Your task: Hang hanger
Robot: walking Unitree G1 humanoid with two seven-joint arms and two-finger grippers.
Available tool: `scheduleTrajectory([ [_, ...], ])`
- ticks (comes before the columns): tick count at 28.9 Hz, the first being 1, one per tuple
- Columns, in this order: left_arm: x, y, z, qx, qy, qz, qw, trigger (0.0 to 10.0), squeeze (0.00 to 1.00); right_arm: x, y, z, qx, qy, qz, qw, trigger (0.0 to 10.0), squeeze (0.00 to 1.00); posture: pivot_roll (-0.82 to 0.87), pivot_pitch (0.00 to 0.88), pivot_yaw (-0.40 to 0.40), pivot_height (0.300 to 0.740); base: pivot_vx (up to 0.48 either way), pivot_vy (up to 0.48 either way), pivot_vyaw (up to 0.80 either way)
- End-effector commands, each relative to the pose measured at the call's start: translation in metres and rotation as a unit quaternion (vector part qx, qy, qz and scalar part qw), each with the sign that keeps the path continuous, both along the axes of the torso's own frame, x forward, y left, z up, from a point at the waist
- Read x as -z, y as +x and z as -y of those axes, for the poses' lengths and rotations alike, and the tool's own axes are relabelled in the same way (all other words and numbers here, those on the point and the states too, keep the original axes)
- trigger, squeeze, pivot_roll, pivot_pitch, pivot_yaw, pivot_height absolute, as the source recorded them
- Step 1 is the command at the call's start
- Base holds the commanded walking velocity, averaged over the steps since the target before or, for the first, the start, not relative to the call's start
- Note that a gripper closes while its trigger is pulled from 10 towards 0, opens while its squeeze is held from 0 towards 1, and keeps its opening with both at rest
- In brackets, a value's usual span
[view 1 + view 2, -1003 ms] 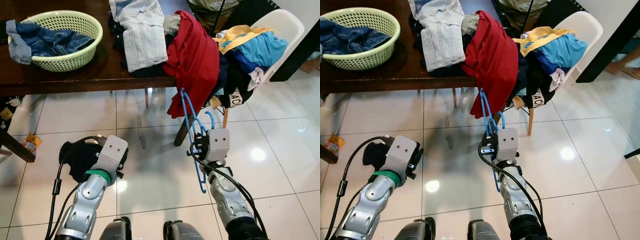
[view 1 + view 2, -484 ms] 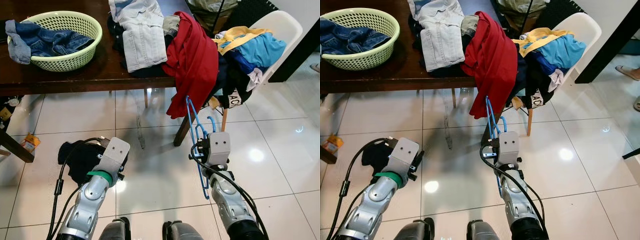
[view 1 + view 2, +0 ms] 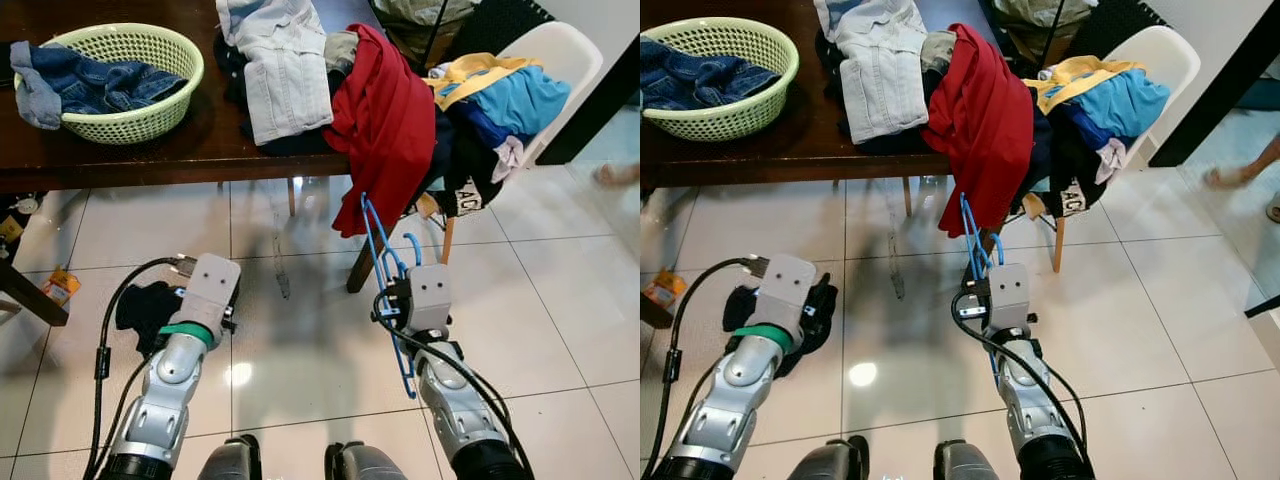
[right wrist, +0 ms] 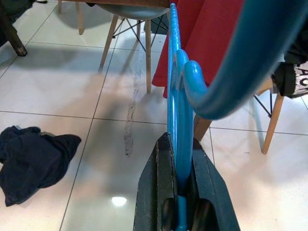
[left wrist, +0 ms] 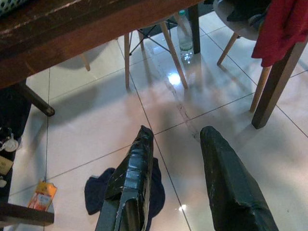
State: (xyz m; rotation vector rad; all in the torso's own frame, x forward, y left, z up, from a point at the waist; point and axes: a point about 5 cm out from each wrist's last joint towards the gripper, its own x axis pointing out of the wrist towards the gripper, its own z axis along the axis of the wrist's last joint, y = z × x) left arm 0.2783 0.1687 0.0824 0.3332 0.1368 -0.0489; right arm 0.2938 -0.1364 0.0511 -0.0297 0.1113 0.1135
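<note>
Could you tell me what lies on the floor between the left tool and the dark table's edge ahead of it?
In the left wrist view, a dark cloth lies crumpled on the tiles beneath the open left tool; past it, bare tile runs to the table.

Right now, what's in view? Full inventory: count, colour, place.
Plastic hanger: 1, blue, clamped in the right gripper, over the floor in front of the table.
Laundry basket: 1, pale green plastic, on the table at left, holding blue denim.
Wooden table: 1, dark brown, ahead.
Pale jeans: 1, light blue, on the table.
Red garment: 1, draped over the table edge.
White chair: 1, at right, heaped with yellow, blue and dark clothes.
Dark cloth: 1, navy, on the tiled floor by the left arm.
Orange packet: 1, on the floor at far left.
Person's foot: 1, far right.
Left gripper: open, above the floor.
Right gripper: shut on the hanger.
</note>
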Motion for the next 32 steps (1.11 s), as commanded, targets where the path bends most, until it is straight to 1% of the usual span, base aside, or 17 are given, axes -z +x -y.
scheduleTrajectory([
  [1, 0.008, -0.005, 0.002, 0.008, 0.004, -0.012, 1.0, 10.0, 0.0, 0.004, 0.0, 0.003, 0.005, -0.005, -0.01, 1.0, 10.0, 0.0, 0.04, 0.05, 0.01, 0.733, 0.0, 0.0, 0.0],
  [7, 0.011, -0.004, 0.004, 0.012, 0.001, -0.019, 1.0, 10.0, 0.0, 0.002, 0.003, 0.004, 0.008, -0.007, -0.007, 1.0, 10.0, 0.0, 0.03, 0.05, 0.011, 0.733, 0.0, 0.0, 0.0],
  [8, 0.011, 0.0, 0.009, 0.016, -0.001, -0.023, 1.0, 10.0, 0.0, 0.001, 0.003, 0.007, 0.013, -0.008, -0.004, 1.0, 10.0, 0.0, -0.01, 0.031, 0.051, 0.733, 0.0, 0.0, 0.0],
  [9, 0.011, 0.0, 0.009, 0.016, -0.001, -0.023, 1.0, 10.0, 0.0, 0.001, 0.003, 0.007, 0.013, -0.008, -0.004, 1.0, 10.0, 0.0, -0.01, 0.031, 0.051, 0.733, 0.0, 0.0, 0.0],
  [11, 0.01, 0.006, 0.015, 0.023, 0.002, -0.025, 0.999, 10.0, 0.0, 0.0, 0.005, 0.01, 0.021, -0.012, -0.001, 1.0, 10.0, 0.0, -0.01, 0.03, 0.056, 0.733, 0.0, 0.0, 0.0],
  [12, 0.008, 0.009, 0.016, 0.031, 0.005, -0.024, 0.999, 10.0, 0.0, -0.001, 0.005, 0.009, 0.023, -0.01, 0.003, 1.0, 10.0, 0.0, -0.01, 0.038, 0.086, 0.733, 0.0, 0.0, 0.0],
  [15, 0.006, 0.01, 0.016, 0.036, 0.007, -0.022, 0.999, 10.0, 0.0, -0.002, 0.004, 0.007, 0.024, -0.009, 0.005, 1.0, 10.0, 0.0, -0.01, 0.038, 0.086, 0.733, 0.0, 0.0, 0.0],
  [16, 0.003, 0.011, 0.013, 0.023, 0.008, -0.02, 0.999, 10.0, 0.0, 0.0, 0.003, 0.005, 0.024, -0.009, 0.002, 1.0, 10.0, 0.0, 0.01, 0.052, 0.093, 0.733, 0.0, 0.0, 0.0],
  [17, 0.003, 0.011, 0.013, 0.023, 0.008, -0.02, 0.999, 10.0, 0.0, 0.0, 0.003, 0.005, 0.024, -0.009, 0.002, 1.0, 10.0, 0.0, 0.01, 0.052, 0.093, 0.733, 0.0, 0.0, 0.0],
  [18, 0.001, 0.012, 0.008, 0.004, 0.003, -0.018, 1.0, 10.0, 0.0, 0.002, 0.002, 0.001, 0.019, -0.006, 0.0, 1.0, 10.0, 0.0, 0.03, 0.07, 0.081, 0.733, 0.0, 0.0, 0.0],
  [19, 0.001, 0.012, 0.008, 0.004, 0.003, -0.018, 1.0, 10.0, 0.0, 0.002, 0.002, 0.001, 0.019, -0.006, 0.0, 1.0, 10.0, 0.0, 0.03, 0.07, 0.081, 0.733, 0.0, 0.0, 0.0],
  [20, 0.001, 0.011, 0.001, -0.028, 0.002, -0.017, 0.999, 10.0, 0.0, 0.003, 0.002, -0.003, 0.011, -0.004, -0.005, 1.0, 10.0, 0.0, 0.06, 0.074, 0.069, 0.733, 0.0, 0.0, 0.0],
  [21, 0.001, 0.011, 0.001, -0.028, 0.002, -0.017, 0.999, 10.0, 0.0, 0.003, 0.002, -0.003, 0.011, -0.004, -0.005, 1.0, 10.0, 0.0, 0.06, 0.074, 0.069, 0.733, 0.0, 0.0, 0.0],
  [22, 0.001, 0.01, -0.003, -0.047, -0.002, -0.015, 0.999, 10.0, 0.0, 0.004, 0.004, -0.007, 0.002, -0.004, -0.006, 1.0, 10.0, 0.0, 0.07, 0.076, 0.067, 0.733, 0.0, 0.0, 0.0],
  [25, 0.0, 0.005, -0.003, -0.021, 0.019, -0.005, 1.0, 10.0, 0.0, -0.004, 0.011, -0.015, -0.007, 0.002, 0.004, 1.0, 10.0, 0.0, 0.07, 0.079, 0.071, 0.733, 0.0, 0.0, 0.0],
  [30, -0.001, 0.008, -0.009, -0.02, 0.022, -0.005, 1.0, 10.0, 0.0, -0.008, 0.013, -0.016, -0.006, 0.007, 0.013, 1.0, 10.0, 0.0, 0.06, 0.065, 0.081, 0.733, 0.0, 0.0, 0.0],
  [32, -0.001, 0.01, -0.009, -0.009, 0.018, -0.009, 1.0, 10.0, 0.0, -0.009, 0.011, -0.016, -0.006, 0.007, 0.018, 1.0, 10.0, 0.0, 0.06, 0.06, 0.088, 0.733, 0.0, 0.0, 0.0],
])
